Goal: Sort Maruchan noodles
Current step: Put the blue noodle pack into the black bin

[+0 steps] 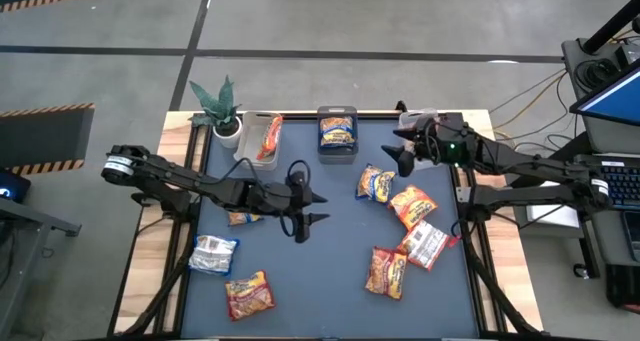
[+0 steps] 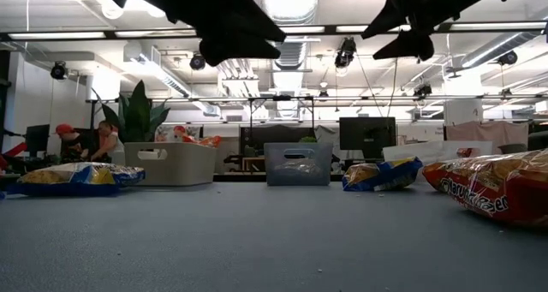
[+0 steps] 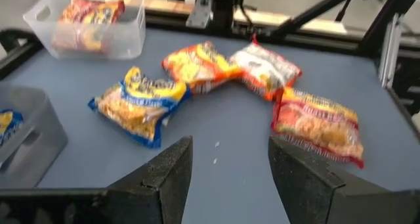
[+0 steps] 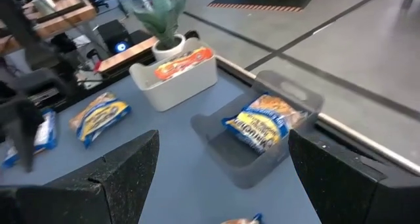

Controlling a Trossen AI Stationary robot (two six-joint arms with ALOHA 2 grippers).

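Several Maruchan packets lie flat on the blue-grey mat: a blue-yellow one, an orange one, a silvery one with red, a red one, another red one, a silvery white one and a blue-yellow one half under the left arm. My left gripper hovers open above the mat's middle, left of the blue-yellow packet. My right gripper is open and raised near the far right, beside the middle bin.
Three bins stand along the far edge: a white one with an orange packet, a clear one with a blue-yellow packet, and a clear one under the right arm with a reddish packet. A potted plant stands at the far left corner.
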